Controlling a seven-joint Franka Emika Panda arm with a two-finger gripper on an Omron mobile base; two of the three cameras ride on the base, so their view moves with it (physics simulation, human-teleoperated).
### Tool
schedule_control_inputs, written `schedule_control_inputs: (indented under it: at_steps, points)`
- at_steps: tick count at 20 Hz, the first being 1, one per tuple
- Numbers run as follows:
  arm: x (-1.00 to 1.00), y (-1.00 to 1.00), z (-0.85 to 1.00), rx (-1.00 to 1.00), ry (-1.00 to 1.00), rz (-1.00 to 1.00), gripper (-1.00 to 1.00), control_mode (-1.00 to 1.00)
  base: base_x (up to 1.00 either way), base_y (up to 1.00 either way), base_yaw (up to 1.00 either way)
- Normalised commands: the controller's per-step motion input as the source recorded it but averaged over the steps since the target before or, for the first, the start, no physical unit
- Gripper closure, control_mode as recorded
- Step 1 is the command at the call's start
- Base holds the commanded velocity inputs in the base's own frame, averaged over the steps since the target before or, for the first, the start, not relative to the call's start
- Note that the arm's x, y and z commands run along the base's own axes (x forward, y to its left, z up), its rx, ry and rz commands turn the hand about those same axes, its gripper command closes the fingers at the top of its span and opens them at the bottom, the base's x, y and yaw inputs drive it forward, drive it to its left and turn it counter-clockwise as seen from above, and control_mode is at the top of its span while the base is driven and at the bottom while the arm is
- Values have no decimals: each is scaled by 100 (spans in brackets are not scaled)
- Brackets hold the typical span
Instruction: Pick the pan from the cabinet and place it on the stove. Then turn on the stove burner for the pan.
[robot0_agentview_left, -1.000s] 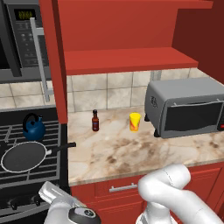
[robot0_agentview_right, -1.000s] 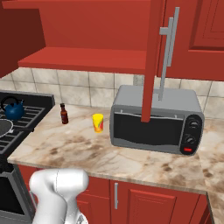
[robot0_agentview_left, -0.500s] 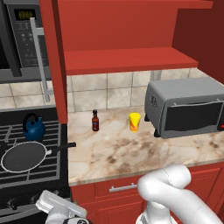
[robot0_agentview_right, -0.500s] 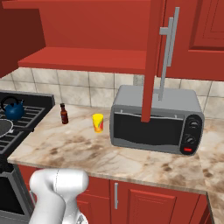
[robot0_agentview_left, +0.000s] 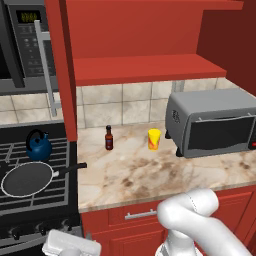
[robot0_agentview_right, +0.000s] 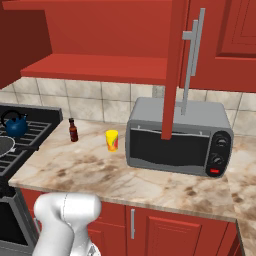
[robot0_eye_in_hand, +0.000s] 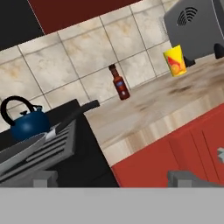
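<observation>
- Marble counter (robot0_agentview_left: 150, 175), open red cabinet (robot0_agentview_left: 145, 67) above.
- Our gripper (robot0_eye_in_hand: 118, 179) hangs low before the stove (robot0_agentview_left: 35, 197), jaws wide, empty.
- Pan (robot0_agentview_left: 27, 178) sits on the grate beside the kettle (robot0_agentview_left: 39, 146).
- Hand's dropped lower than before.

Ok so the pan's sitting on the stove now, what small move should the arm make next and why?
Probably ease the open gripper forward and left toward the row of knobs on the stove front. The pan already rests on the front grate, beside the blue kettle, and the hand hangs low in front of the range, holding nothing.
</observation>
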Motion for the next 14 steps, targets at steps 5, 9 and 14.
schedule_control_inputs:
  at_steps: [5, 9, 14]
  points:
    - [6, 0, -27, -10, -13, 1, -100, -100, 0, 0, 0]
    - [17, 3, -18, -6, -12, 2, -100, -100, 0, 0, 0]
    - [17, 12, -16, -7, -8, 1, -100, -100, 0, 0, 0]
